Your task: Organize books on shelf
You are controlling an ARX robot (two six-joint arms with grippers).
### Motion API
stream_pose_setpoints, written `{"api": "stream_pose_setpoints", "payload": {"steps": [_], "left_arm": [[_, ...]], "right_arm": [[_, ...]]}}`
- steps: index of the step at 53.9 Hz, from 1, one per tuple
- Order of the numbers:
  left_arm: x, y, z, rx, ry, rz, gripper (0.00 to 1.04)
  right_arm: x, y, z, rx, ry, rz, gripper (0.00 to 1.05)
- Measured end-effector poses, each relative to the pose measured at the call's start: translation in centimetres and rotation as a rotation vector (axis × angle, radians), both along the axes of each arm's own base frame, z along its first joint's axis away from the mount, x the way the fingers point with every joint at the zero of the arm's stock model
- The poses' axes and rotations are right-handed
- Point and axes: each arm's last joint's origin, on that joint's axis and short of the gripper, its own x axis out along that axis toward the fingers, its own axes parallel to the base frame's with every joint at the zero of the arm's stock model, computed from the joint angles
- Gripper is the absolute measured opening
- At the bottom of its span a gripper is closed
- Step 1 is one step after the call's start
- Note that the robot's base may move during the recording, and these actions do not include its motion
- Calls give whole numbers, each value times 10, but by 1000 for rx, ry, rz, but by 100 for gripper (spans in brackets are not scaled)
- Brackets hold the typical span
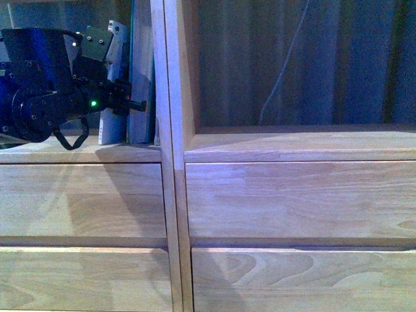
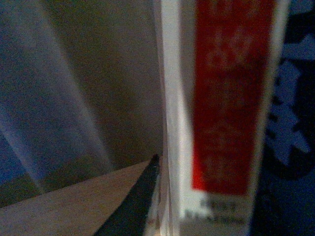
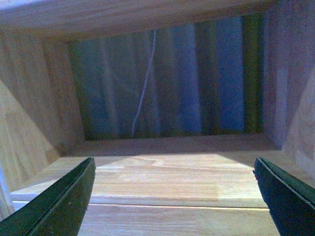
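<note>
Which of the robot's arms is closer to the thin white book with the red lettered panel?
Left. The left gripper is right up against the thin white book in the light-wood shelf's left compartment. The open right gripper faces the other compartment, where no books show.

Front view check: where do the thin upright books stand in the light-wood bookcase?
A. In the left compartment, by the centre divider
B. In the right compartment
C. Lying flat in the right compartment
A: the upright teal-covered books stand in the left compartment of the light-wood bookcase, right beside its centre divider.
</note>
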Motion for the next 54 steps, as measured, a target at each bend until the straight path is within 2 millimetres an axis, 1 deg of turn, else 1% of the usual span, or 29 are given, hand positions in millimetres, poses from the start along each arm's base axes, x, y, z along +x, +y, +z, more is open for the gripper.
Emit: {"api": "stream_pose_setpoints", "payload": {"steps": [2, 10, 16, 18, 19, 21, 24, 29, 31, 32, 35, 39, 40, 42, 43, 48, 49, 52, 53, 54], "left_arm": [[-1, 0, -1, -1, -3, 0, 53], [-13, 2, -8, -23, 9, 13, 74], [-29, 4, -10, -46, 20, 29, 89], [-39, 4, -10, -63, 20, 28, 96], [-50, 3, -10, -71, 24, 35, 99], [-65, 2, -9, -93, 32, 36, 97], [-91, -3, -8, -127, 48, 31, 98], [-120, -6, -6, -137, 25, 19, 98], [-138, -6, -5, -143, 23, 24, 98], [-147, -5, -5, -145, 24, 32, 98], [-185, 3, -5, -163, 26, 74, 98], [-222, 17, -7, -181, 40, 114, 98], [-226, 19, -7, -185, 43, 116, 98], [-244, 25, -9, -205, 65, 127, 98], [-249, 27, -9, -208, 70, 130, 98], [-290, 37, -14, -236, 96, 134, 98], [-292, 38, -14, -239, 96, 133, 98], [-322, 41, -19, -251, 104, 104, 98], [-327, 41, -19, -253, 105, 103, 98], [-336, 42, -22, -260, 109, 94, 98]], "right_arm": [[0, 0, 0, 0, 0, 0, 98], [0, 0, 0, 0, 0, 0, 98], [0, 0, 0, 0, 0, 0, 98], [0, 0, 0, 0, 0, 0, 98], [0, 0, 0, 0, 0, 0, 98], [0, 0, 0, 0, 0, 0, 98], [0, 0, 0, 0, 0, 0, 98], [0, 0, 0, 0, 0, 0, 98], [0, 0, 0, 0, 0, 0, 98], [0, 0, 0, 0, 0, 0, 98], [0, 0, 0, 0, 0, 0, 98], [0, 0, 0, 0, 0, 0, 98], [0, 0, 0, 0, 0, 0, 98], [0, 0, 0, 0, 0, 0, 98], [0, 0, 0, 0, 0, 0, 98], [0, 0, 0, 0, 0, 0, 98], [0, 0, 0, 0, 0, 0, 98], [0, 0, 0, 0, 0, 0, 98], [0, 0, 0, 0, 0, 0, 98], [0, 0, 0, 0, 0, 0, 98]]}}
